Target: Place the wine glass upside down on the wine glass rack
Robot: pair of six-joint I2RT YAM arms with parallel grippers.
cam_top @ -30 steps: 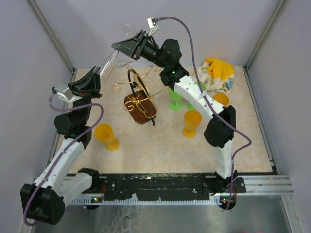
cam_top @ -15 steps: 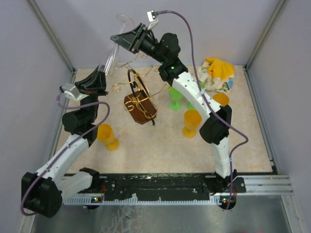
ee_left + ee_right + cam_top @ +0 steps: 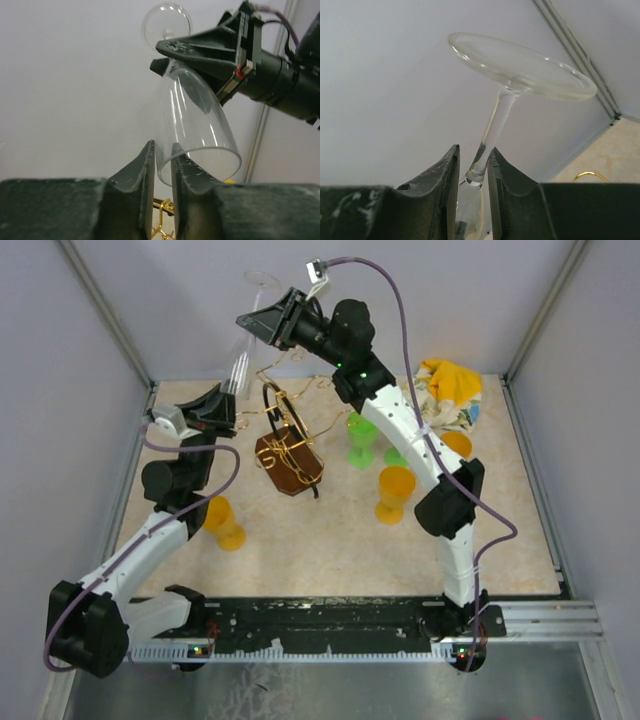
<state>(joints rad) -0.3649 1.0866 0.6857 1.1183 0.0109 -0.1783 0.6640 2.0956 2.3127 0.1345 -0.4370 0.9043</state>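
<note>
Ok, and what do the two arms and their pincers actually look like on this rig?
The left arm and right arm have white links with black joints and black bases. A purple cable runs along each. The left pincer and right pincer have dark, scuffed, wedge-shaped fingers. A green light glows on the right arm.

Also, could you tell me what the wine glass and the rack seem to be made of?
The wine glass looks like clear glass or clear plastic; it is fully see-through with sharp highlights, which leaves either open. The rack looks like thin metal wire with a shiny gold finish. It stands on a base that looks like dark brown wood with a slight gloss.
</note>
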